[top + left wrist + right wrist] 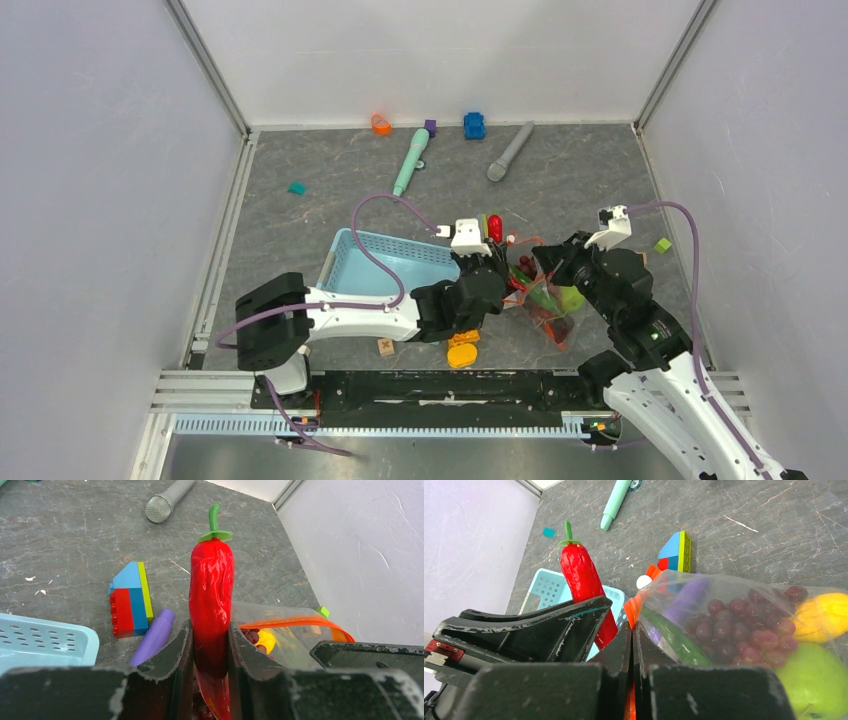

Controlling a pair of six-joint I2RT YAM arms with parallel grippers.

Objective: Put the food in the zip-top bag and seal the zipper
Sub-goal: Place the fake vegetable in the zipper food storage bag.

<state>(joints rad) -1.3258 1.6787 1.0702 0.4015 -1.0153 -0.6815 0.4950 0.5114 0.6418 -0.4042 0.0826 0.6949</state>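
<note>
My left gripper (210,642) is shut on the red chilli (211,590), which stands stem-up between the fingers, just left of the bag's mouth. It also shows in the top view (495,228). My right gripper (633,630) is shut on the orange-red zipper strip (636,607) and holds up the mouth edge of the clear zip-top bag (724,587). Inside the bag are dark red grapes (744,630), a green apple (814,680), a yellow piece (824,616) and a green vegetable (674,640). In the top view the bag (545,300) lies between the two grippers.
The light-blue mesh basket (390,262) is left of the bag. Coloured blocks (129,605) and a purple cylinder (155,636) lie just beyond it. A yellow and an orange piece (462,350) and a wooden cube (386,347) lie near the left arm. A teal marker (410,160) and a grey microphone (510,152) lie farther back.
</note>
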